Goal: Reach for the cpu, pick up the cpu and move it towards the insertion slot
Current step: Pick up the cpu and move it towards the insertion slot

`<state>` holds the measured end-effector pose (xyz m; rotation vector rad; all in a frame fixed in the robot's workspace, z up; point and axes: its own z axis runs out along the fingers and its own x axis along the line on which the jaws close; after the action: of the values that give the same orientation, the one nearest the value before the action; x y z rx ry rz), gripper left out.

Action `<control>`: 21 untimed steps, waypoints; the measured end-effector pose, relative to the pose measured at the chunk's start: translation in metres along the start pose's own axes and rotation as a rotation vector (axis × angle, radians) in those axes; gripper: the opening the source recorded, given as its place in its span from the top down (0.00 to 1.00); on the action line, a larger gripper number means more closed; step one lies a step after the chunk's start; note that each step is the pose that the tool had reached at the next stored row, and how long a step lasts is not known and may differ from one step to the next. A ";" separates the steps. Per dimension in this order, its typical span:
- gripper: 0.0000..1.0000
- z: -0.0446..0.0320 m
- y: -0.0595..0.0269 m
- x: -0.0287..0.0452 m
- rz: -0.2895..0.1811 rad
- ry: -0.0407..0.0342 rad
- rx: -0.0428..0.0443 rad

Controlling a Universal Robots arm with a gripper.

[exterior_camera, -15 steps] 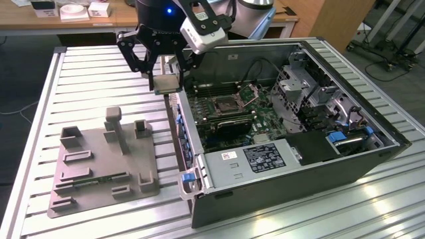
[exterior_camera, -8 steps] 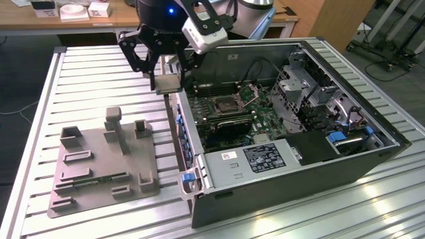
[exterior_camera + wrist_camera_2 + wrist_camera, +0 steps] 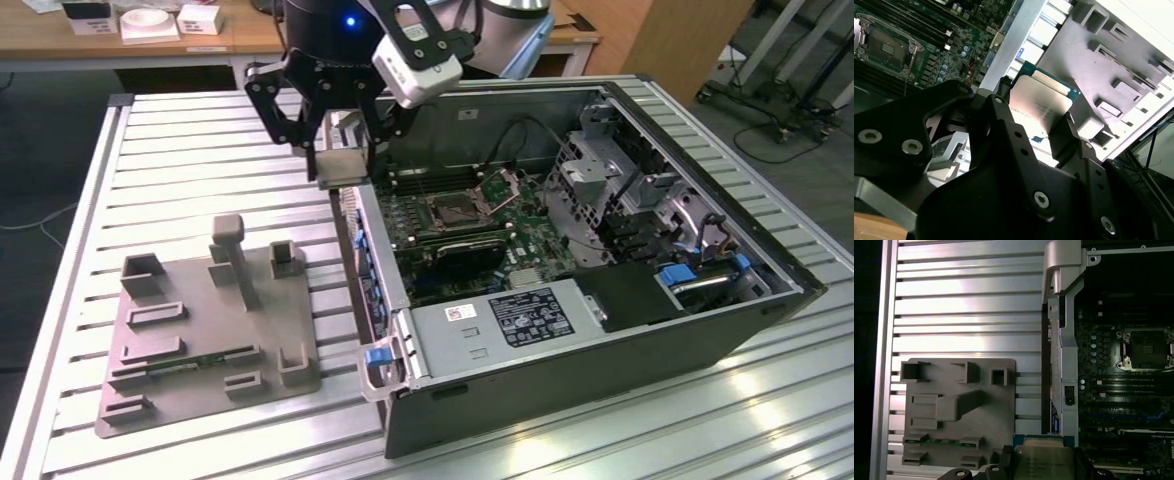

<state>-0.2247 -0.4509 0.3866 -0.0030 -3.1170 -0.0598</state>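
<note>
The gripper (image 3: 342, 150) hung in the air with its black fingers (image 3: 1061, 137) clamped on the cpu (image 3: 1040, 107), the chip's silvery lid and green edge showing between them in both wrist views. Directly beneath the claw ran the pale metal side wall of the open computer case (image 3: 380, 265), so the chip was carried above the rim, not yet over the board. To one side of the claw, on the slatted aluminium table (image 3: 187, 150), sat the grey parts fixture (image 3: 214, 330), a green memory strip (image 3: 200, 362) resting in one of its grooves. To the other side, inside the case and well apart from the claw, lay the insertion slot (image 3: 458, 210), its bracket (image 3: 510, 186) hinged open over the dark centre on the green motherboard (image 3: 461, 260).
</note>
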 end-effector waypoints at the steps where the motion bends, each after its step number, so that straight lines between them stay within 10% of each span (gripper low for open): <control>1: 0.45 0.0000 0.0000 -0.0005 0.000 0.0000 0.0000; 21: 0.45 -0.0002 0.0000 -0.0089 0.000 0.0000 0.0000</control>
<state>-0.2157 -0.4509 0.3866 -0.0029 -3.1170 -0.0599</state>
